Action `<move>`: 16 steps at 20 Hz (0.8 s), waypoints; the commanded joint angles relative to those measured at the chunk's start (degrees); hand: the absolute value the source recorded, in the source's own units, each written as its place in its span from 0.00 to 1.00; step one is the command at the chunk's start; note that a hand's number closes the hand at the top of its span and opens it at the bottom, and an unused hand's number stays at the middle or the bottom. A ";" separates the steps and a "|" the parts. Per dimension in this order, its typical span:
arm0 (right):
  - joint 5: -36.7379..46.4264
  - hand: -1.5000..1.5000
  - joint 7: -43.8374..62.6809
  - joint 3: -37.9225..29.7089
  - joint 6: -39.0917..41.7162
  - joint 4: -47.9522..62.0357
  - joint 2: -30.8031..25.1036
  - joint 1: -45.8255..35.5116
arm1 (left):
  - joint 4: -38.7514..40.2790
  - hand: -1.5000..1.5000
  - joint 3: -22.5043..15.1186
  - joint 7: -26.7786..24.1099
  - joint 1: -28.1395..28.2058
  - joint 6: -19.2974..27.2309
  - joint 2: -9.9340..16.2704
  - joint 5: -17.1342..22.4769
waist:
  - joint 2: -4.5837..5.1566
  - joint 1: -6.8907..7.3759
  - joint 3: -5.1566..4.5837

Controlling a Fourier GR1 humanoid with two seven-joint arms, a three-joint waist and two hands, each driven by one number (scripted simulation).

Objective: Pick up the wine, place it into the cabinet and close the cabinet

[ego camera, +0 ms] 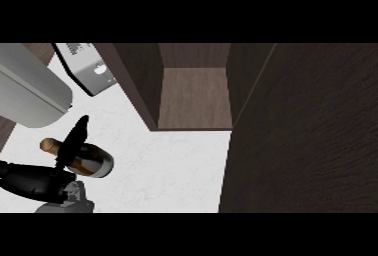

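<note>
The wine bottle (90, 160), dark with a gold-capped neck (50, 145), is at the lower left over the white counter (173, 167), its neck leaning to the left. My left hand (29, 182) is against the bottle from below. One black finger (76, 137) runs up across the bottle's front, and the other shows below it, pointing to the left edge. The dark wood cabinet (196, 97) stands open at the top centre with a bare shelf inside. Its door (306, 135) is swung out and fills the right side. My right hand does not show.
A large grey rounded body (29, 95) fills the upper left. Next to it, left of the cabinet's side wall, is a white and grey appliance panel (92, 70). Bare white counter lies between the bottle and the cabinet's opening.
</note>
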 commanded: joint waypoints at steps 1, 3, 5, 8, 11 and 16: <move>-5.43 0.00 4.28 -1.75 -0.83 -4.78 -0.62 0.30 | 1.80 0.00 -1.05 4.96 3.95 9.34 0.00 3.09 | 0.05 0.18 -0.04; -7.87 0.00 4.03 -3.85 -0.66 -4.15 -0.91 -2.18 | 3.37 0.00 -1.98 6.47 3.37 10.38 0.00 1.66 | 0.09 0.17 -0.01; -4.63 0.00 0.27 -0.69 1.13 -4.68 1.73 3.34 | 3.56 0.00 -2.54 5.57 7.35 13.11 0.00 2.90 | 0.01 0.03 -0.03; -7.42 0.00 3.03 -2.67 0.86 -4.59 0.13 0.99 | 1.66 0.00 -4.35 8.87 8.30 13.24 0.00 0.47 | 0.02 0.29 0.01; -5.46 0.00 2.34 -1.25 1.34 -5.45 0.91 1.29 | 4.42 0.00 -2.50 7.44 7.86 13.34 0.00 2.94 | 0.00 0.29 -0.10; -4.93 0.00 2.51 0.09 1.60 -9.16 2.50 6.59 | 3.93 0.00 -3.50 5.13 9.75 13.45 0.00 4.43 | -0.14 0.07 -0.14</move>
